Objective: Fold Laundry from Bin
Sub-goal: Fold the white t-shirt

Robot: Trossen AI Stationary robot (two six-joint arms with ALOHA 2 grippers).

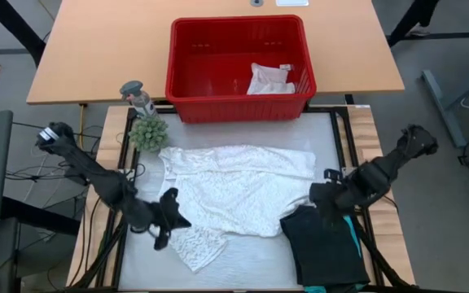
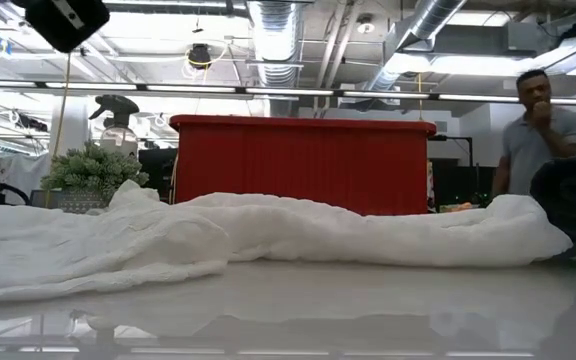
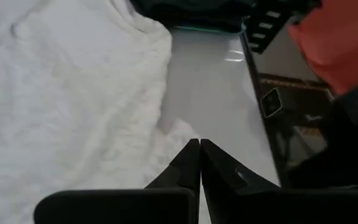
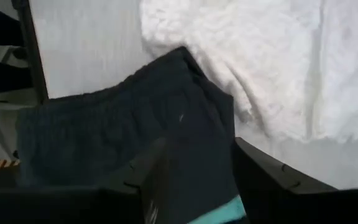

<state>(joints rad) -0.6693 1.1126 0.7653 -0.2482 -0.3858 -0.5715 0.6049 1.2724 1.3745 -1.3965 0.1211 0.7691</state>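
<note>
Your white top [image 1: 238,189] lies spread mid-bench, soft, light and lacy, so it may snag: pinch a hem or shoulder. Left gripper [image 1: 167,218] at its near-left sleeve, fingers shut, empty. Right gripper [image 1: 326,203] fingers part-open over the black garment [image 1: 324,248].

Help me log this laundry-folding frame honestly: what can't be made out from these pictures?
- Teal garment: high view, only an edge shows; the black garment lies on it.
- Bin contents: low view, its red wall blocks them.
- Small white cloth: high view, too crumpled to tell what it is.
- Right claw, open: contact with the black garment is unclear.
</note>
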